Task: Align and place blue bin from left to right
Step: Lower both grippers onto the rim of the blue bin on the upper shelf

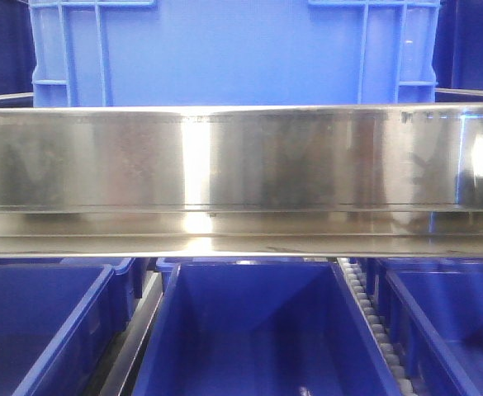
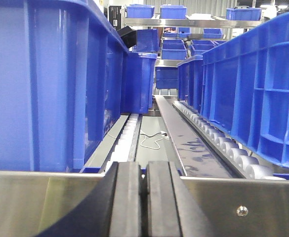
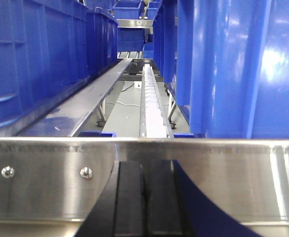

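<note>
The blue bin, a tall cornflower-blue crate with ribbed corner panels, stands at the back centre behind a steel rail. The left wrist view has its ribbed wall on the right; the right wrist view has it on the left. My left gripper is shut with nothing between its black fingers, low against the steel rail and apart from the bin. My right gripper is also shut and empty in front of the rail. Neither gripper shows in the front view.
A wide steel rail crosses the front view. Below it sit smaller royal-blue bins side by side. Smooth-walled blue bins stand close on the left and the right. Roller tracks run back between the bins.
</note>
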Controlling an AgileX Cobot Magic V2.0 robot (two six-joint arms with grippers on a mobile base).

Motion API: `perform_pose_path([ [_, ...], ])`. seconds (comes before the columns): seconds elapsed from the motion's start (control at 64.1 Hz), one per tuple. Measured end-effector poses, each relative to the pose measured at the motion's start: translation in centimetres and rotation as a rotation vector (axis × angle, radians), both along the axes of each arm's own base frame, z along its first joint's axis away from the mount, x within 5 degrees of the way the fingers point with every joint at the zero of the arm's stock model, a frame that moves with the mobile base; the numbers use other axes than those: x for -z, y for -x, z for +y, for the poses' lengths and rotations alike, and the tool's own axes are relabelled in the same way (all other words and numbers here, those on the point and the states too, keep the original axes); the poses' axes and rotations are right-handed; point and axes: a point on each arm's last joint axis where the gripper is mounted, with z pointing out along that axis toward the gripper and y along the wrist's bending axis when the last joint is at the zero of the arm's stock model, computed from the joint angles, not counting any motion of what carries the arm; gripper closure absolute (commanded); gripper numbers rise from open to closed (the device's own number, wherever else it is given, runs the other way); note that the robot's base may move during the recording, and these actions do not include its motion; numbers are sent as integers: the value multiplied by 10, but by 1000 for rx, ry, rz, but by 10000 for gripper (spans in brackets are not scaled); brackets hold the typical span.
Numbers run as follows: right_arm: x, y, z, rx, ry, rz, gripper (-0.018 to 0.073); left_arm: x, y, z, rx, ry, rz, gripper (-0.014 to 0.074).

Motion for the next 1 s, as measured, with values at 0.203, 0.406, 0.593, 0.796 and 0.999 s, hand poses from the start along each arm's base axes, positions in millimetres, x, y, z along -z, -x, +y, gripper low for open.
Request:
perform_pose_path([
  [0.203, -5, 0, 0, 1, 6, -56, 629, -1, 0, 0, 0, 0, -6, 708],
  [0.406, -18, 1, 0, 3, 20, -180, 629, -17, 3, 0, -1, 0, -30, 669],
  [0.593, -61, 13, 1, 1, 25, -207, 611, -66, 18, 1, -13, -20, -62, 428],
  [0.796, -118, 31, 4, -1, 31, -251, 178, -124, 24, 1, -24, -23, -37, 195],
  [0.999, -156, 25, 3, -2, 30, -245, -10, -170, 3, 2, -22, -16, -2, 55],
])
